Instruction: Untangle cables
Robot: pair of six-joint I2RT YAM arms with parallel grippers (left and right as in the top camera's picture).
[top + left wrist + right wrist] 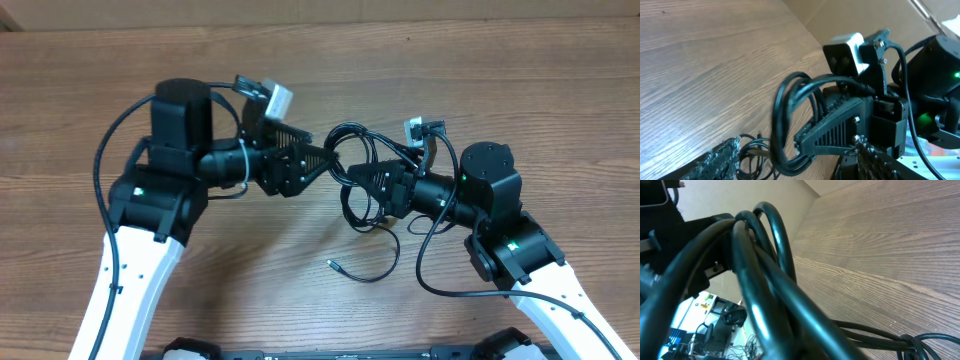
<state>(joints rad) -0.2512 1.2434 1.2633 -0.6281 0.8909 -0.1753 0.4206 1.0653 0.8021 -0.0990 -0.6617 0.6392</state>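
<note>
One bundle: the cables (349,207) were looped at the middle of the table (480,70), one plug end (331,264) laid toward the near edge.
Right gripper (362,180): clamped on the cables.
Left gripper (322,157): fingers spread, nothing held, just beside the loops.
Room: wide wood was seen on the far side.

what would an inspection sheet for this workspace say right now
surface: wooden table, brown grain.
job's things: the cables are bunched in loops between the arms, with one loop standing up off the wood. One plug end lies loose on the table.
clutter: nothing seen.
grippers: left gripper is open and faces the bundle. Right gripper is shut on the cables.
cables: thicker arm wires loop out beside both arms.
surroundings: blurred gear shows beyond the table edge in the right wrist view.
</note>
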